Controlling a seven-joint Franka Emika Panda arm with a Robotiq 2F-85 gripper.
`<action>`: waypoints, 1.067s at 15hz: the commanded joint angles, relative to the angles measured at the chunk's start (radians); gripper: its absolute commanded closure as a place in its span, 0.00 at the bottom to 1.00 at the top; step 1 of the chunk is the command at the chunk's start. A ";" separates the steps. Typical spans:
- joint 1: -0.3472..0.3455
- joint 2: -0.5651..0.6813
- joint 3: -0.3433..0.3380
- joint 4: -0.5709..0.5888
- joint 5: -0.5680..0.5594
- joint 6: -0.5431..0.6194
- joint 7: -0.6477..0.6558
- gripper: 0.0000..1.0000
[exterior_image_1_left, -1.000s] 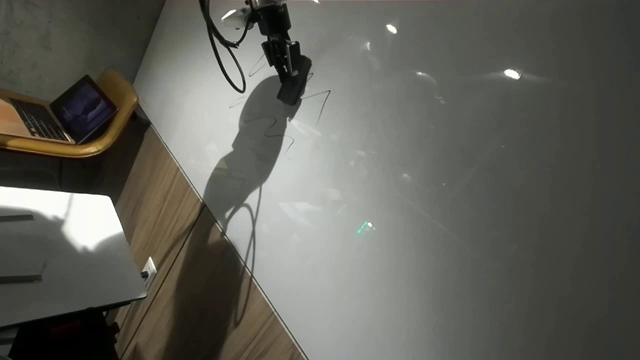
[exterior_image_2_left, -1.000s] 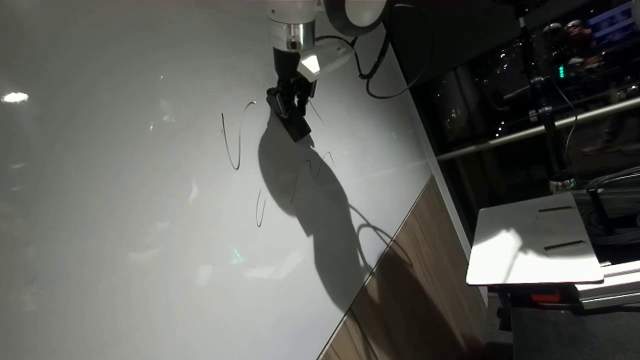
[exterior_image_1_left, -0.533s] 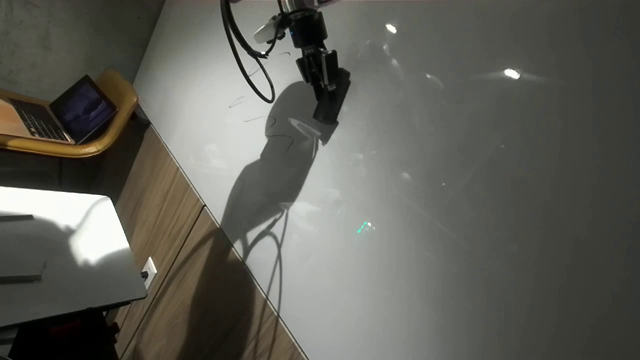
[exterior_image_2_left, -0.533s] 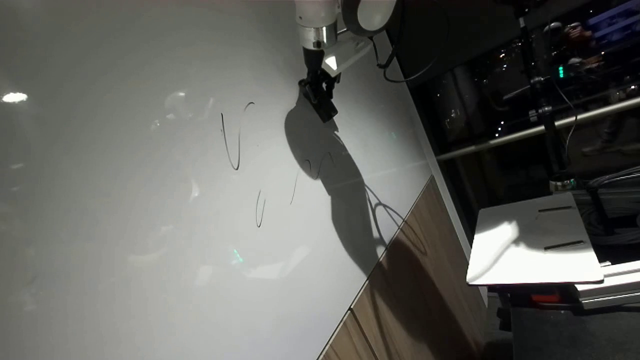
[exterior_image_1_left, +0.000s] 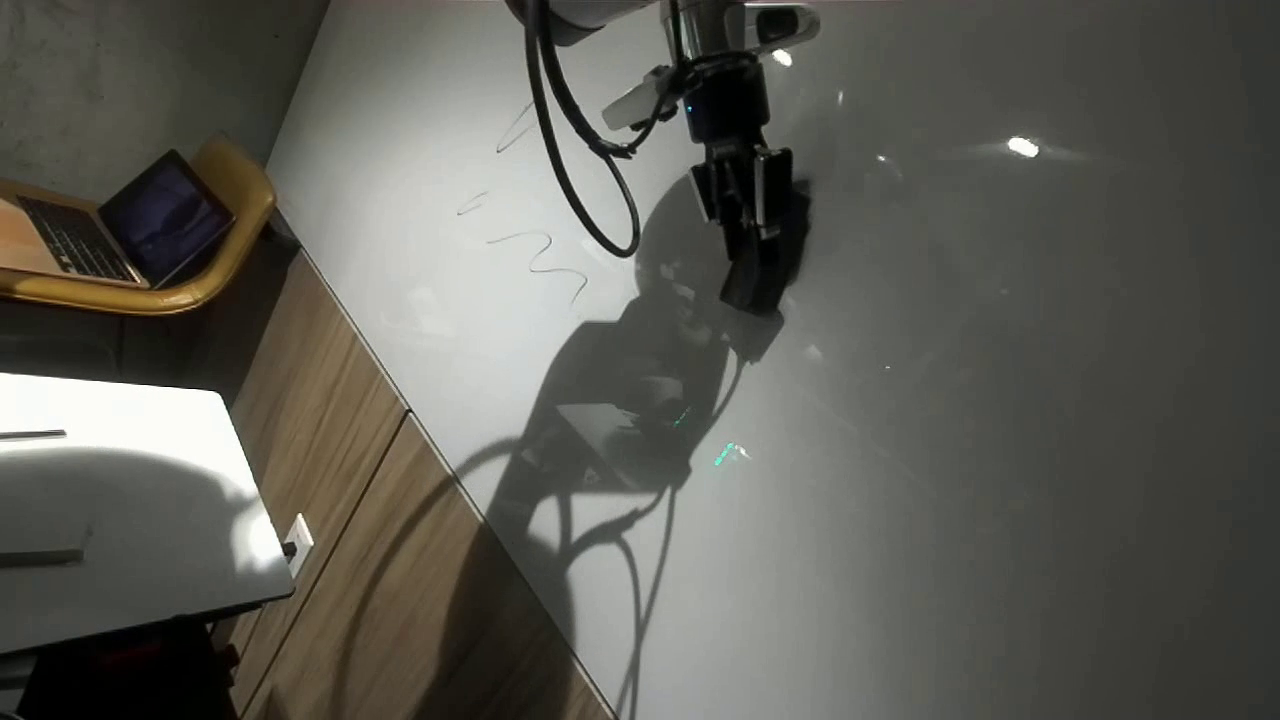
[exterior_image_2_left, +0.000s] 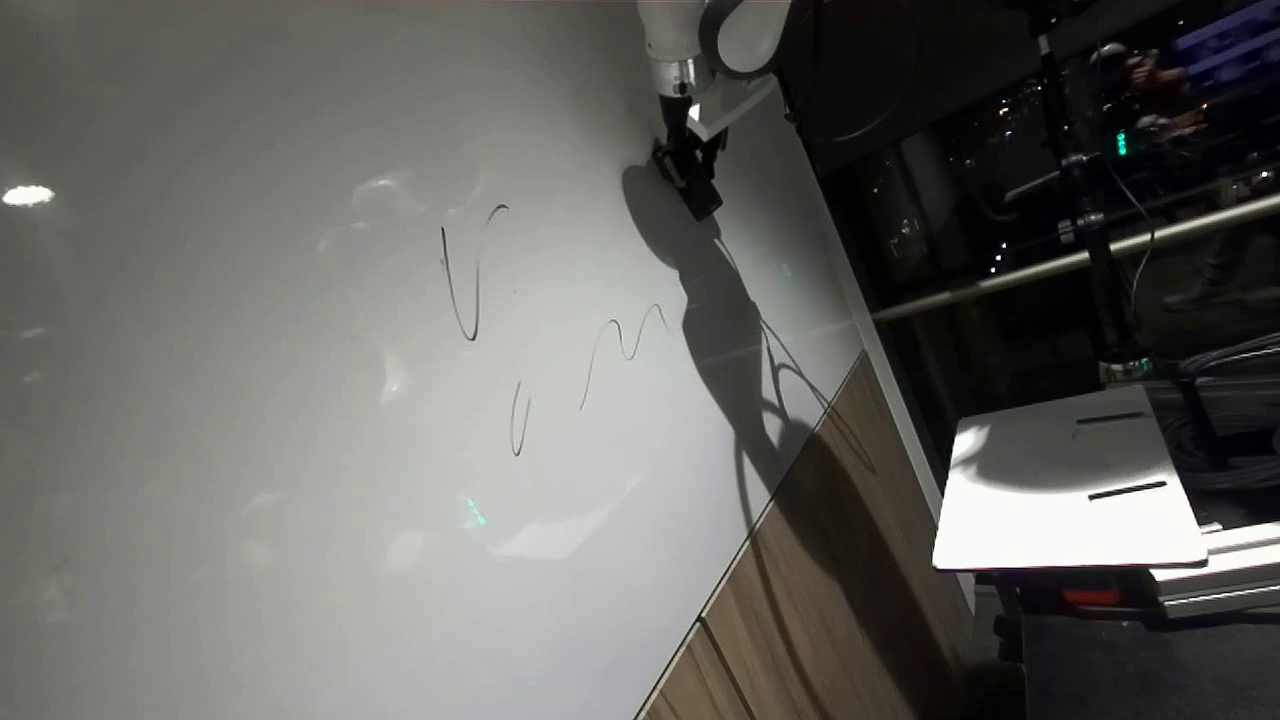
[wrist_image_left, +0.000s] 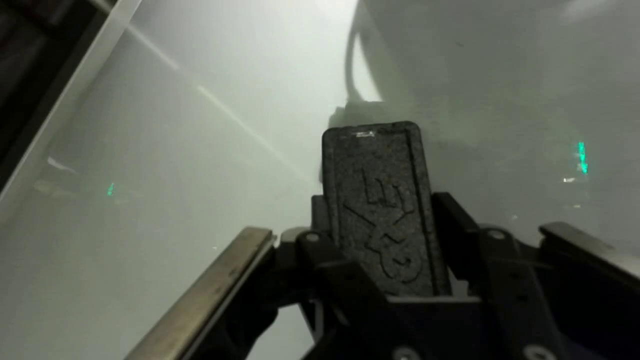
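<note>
- Arm (exterior_image_2_left: 672, 35) extends from top, both exterior views; pincer (wrist_image_left: 381, 220) pinching dark lettered block (wrist_image_left: 374, 165).
- Glossy whiteboard (exterior_image_1_left: 1000, 450): thin pen strokes (exterior_image_2_left: 472, 338); wood panelling (exterior_image_1_left: 320, 390) along one edge.
- Open laptop (exterior_image_1_left: 145, 222) on chair (exterior_image_1_left: 247, 195).

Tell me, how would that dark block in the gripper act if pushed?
The dark block is probably stiff, since its edges look straight in the gripper. With flat sides, it would likely slide rather than roll. Its dull, grooved face may resist slipping.
</note>
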 joint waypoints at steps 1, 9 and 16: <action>0.005 0.163 -0.025 0.195 0.177 0.083 -0.156 0.72; 0.105 -0.146 0.052 -0.114 0.595 -0.006 -0.407 0.72; 0.183 -0.153 0.093 -0.221 0.744 0.026 -0.574 0.72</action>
